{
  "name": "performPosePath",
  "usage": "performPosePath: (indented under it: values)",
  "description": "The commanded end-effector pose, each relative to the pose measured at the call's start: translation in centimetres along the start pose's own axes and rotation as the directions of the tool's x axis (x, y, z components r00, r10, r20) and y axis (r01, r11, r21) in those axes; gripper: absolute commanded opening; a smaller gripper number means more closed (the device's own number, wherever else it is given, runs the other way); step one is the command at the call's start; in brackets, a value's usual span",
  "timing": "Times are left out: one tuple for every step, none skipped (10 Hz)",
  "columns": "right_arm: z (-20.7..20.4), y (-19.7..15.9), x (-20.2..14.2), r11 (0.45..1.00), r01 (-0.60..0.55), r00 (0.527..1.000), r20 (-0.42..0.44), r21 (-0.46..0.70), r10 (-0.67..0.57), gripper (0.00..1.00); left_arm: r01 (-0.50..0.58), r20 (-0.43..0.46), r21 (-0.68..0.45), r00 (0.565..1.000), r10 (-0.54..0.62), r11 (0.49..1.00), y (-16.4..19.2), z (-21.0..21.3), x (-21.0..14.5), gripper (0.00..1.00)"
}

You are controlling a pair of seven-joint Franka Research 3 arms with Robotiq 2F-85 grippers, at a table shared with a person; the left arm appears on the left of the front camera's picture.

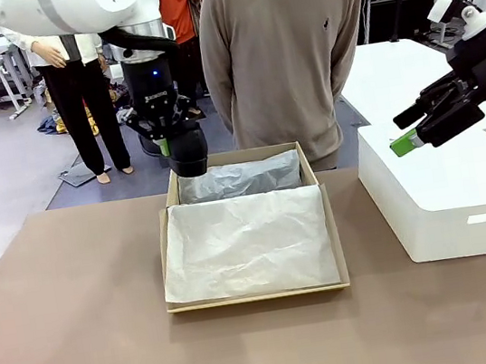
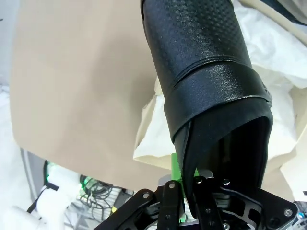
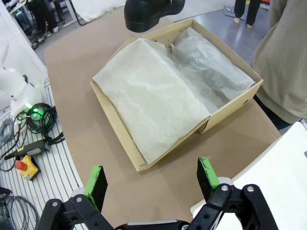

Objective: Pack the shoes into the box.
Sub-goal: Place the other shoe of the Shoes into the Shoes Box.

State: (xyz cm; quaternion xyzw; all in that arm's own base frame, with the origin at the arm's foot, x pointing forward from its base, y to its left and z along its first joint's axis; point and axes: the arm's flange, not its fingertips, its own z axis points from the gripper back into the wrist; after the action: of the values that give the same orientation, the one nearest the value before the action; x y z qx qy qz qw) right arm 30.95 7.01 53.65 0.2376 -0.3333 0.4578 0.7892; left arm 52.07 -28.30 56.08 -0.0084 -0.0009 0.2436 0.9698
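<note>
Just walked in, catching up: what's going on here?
The left gripper is shut on a black shoe, holding it above the far left corner of the cardboard box, which is lined with tissue paper. The right gripper hangs open near the white plastic box. A person stands at the far side.

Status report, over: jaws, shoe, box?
Left gripper jaws shut on glossy black leather shoe, over far-left corner of tan cardboard shoebox. Right gripper jaws open. Crinkled white tissue paper covers inside.

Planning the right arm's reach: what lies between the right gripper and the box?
A bare stretch of table lies between the open right gripper and the box, as the right wrist view shows.
</note>
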Motion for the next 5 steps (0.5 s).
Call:
performPosePath:
  values:
    - [-0.12,-0.27,0.18,1.000,-0.018,0.999,0.030,0.020,0.017,1.00,-0.006,-0.002,0.001,1.000,0.006,1.000,0.78,0.09,0.24,0.00]
    - [-0.12,-0.27,0.18,1.000,-0.018,0.999,0.030,0.020,0.017,1.00,-0.006,-0.002,0.001,1.000,0.006,1.000,0.78,0.09,0.24,0.00]
    - [-0.12,-0.27,0.18,1.000,-0.018,0.999,0.030,0.020,0.017,1.00,-0.006,-0.002,0.001,1.000,0.006,1.000,0.78,0.09,0.24,0.00]
    - [-0.12,-0.27,0.18,1.000,-0.018,0.999,0.030,0.020,0.017,1.00,-0.006,-0.002,0.001,1.000,0.006,1.000,0.78,0.09,0.24,0.00]
    - [-0.12,-0.27,0.18,1.000,-0.018,0.999,0.030,0.020,0.017,1.00,-0.006,-0.002,0.001,1.000,0.006,1.000,0.78,0.09,0.24,0.00]
